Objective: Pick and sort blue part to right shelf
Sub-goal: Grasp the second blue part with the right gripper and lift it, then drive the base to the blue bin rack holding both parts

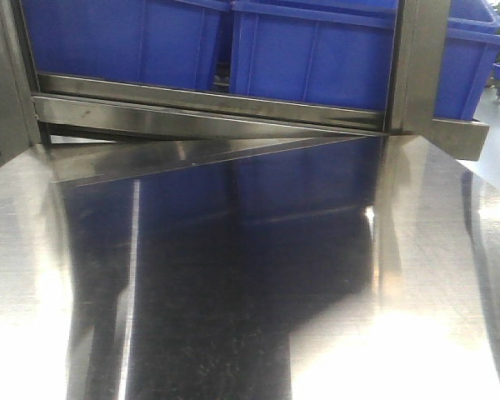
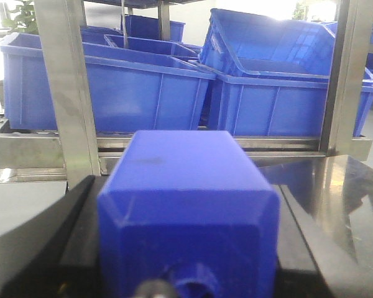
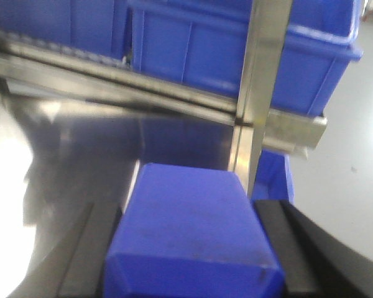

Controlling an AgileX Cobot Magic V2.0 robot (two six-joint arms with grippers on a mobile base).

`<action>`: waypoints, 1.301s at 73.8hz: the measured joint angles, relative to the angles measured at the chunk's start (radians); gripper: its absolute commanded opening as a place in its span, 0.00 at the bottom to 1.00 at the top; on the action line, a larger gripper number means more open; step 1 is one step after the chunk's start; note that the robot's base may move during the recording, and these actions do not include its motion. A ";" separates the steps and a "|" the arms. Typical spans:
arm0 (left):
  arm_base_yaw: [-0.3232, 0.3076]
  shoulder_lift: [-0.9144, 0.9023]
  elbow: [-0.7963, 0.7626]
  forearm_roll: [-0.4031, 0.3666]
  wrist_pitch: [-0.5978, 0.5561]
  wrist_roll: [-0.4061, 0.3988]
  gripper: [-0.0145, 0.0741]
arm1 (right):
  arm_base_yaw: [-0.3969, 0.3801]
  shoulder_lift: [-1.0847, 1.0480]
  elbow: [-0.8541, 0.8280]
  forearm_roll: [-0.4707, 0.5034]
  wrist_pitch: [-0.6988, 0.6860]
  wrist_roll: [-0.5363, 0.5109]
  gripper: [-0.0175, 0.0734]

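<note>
- Left gripper (image 2: 186, 214): jaws clenched on a blue part (image 2: 181, 171), one black finger (image 2: 74, 217) tight on each side of it.
- The blue part is a boxy block with chamfered edges and a round boss on its near face. It is held in front of the right shelf (image 2: 205, 144), short of the front rail and not in any bin.
- Straight behind it two large blue bins (image 2: 143, 93) sit side by side on the shelf. A third bin is tipped against the right one.
- A steel post (image 2: 65, 93) stands just left of the blue part in the left wrist view.
- Right gripper (image 3: 186, 251): jaws also clenched, on a second blue part (image 3: 193, 217) of the same shape.
- The second blue part is over the counter (image 3: 81, 143), near the shelf's right-hand post (image 3: 264, 74), below bin level.
- Something small and blue (image 3: 276, 177) sits low behind that post; can't tell what it is.
- Front view: shiny steel counter with the shelf rail (image 1: 208, 112) and bins at the back. No arm or part shows in it.
</note>
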 measured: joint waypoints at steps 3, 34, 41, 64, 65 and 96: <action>0.000 0.000 0.000 0.000 0.000 0.000 0.51 | 0.000 -0.024 -0.007 -0.002 0.000 0.000 0.50; 0.000 0.000 0.000 0.000 0.000 0.000 0.51 | 0.000 -0.071 -0.024 -0.008 -0.001 0.000 0.50; 0.000 0.000 0.000 0.000 0.000 0.000 0.51 | 0.000 -0.071 -0.024 -0.008 -0.001 0.000 0.50; 0.000 0.000 0.000 0.000 0.000 0.000 0.51 | 0.000 -0.071 -0.024 -0.008 0.001 0.000 0.50; 0.000 0.000 0.000 0.000 0.000 0.000 0.51 | 0.000 -0.071 -0.024 -0.008 0.001 0.000 0.50; 0.000 0.000 0.000 0.000 0.000 0.000 0.51 | 0.000 -0.071 -0.024 -0.008 0.001 0.000 0.50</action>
